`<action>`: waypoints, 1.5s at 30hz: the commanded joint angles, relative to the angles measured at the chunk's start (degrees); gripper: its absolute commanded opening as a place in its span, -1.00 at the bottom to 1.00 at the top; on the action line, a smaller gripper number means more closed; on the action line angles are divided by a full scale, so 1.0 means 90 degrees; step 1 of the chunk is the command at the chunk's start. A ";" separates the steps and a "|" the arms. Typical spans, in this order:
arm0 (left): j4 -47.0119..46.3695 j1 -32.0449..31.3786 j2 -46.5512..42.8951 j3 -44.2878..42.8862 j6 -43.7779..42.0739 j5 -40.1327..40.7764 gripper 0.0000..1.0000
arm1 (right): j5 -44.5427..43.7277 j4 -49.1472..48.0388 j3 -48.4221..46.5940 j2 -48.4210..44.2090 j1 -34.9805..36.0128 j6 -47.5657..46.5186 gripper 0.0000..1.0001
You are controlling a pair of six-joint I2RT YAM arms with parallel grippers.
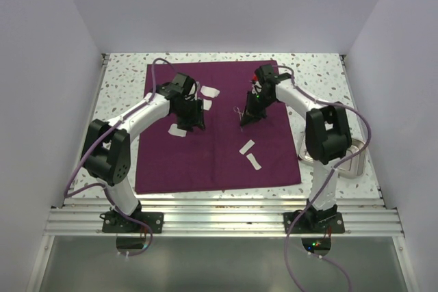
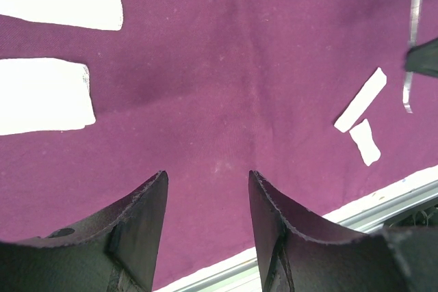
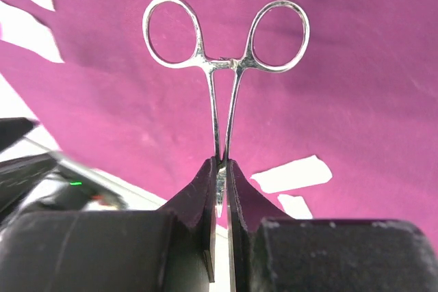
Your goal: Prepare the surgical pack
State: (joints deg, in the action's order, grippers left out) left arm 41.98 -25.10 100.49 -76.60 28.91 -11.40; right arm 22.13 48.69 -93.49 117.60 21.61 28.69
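One scissor-like instrument [image 3: 223, 65] is sitting in the right gripper [image 3: 220, 165] — the jaws are pinching almost shut on its tip end, so its long axis is running straight out from them, finger rings farthest away, over the purple cloth [image 1: 212, 169]. The steel tray [image 1: 356, 166] is lying at the right edge of the overhead frame, off the cloth on the bench and half hidden behind the right arm, so the right arm is probably the nearer carrier. The left gripper [image 2: 207, 179] is hovering over bare cloth, jaws standing partly open and gripping nothing, with gauze pads [image 2: 41, 94] showing at upper left. The right wrist view is showing the grip most clearly — only the overhead view is showing the tray.
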 commanded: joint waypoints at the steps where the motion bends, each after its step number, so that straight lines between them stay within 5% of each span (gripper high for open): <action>1: -0.0220 0.0055 -0.0023 -0.0044 -0.0106 -0.0120 0.09 | 0.0763 -0.0886 0.0571 -0.0819 -0.0320 0.1059 -1.00; 8: -0.0338 0.0055 -0.0090 0.0034 -0.0389 -0.0033 0.09 | -0.0074 -0.0752 0.1949 -0.2663 -0.1598 0.2524 -1.00; 18: -0.0699 0.0055 -0.0433 0.0357 -0.0760 -0.0169 0.09 | -0.1531 0.0841 0.4273 -0.5605 -0.4701 0.4263 -1.00; 27: -0.0533 0.0055 -0.0394 0.0151 -0.1014 -0.0413 0.09 | -0.2389 0.0528 0.3973 -0.4298 -0.5262 0.4332 -1.00; 35: -0.0113 0.0172 -0.0335 -0.0063 -0.0800 0.0475 0.15 | -0.2752 0.0167 0.3836 -0.3468 -0.5311 0.4118 -1.00; 45: 0.0238 0.0991 -0.0101 -0.0210 -0.0332 0.0778 0.26 | -0.2576 0.0321 0.3183 -0.3135 -0.4999 0.3327 -0.04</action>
State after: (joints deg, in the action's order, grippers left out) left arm 42.39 -18.65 99.59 -76.73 23.20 -6.44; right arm 0.45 49.89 -59.68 89.73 -25.28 62.65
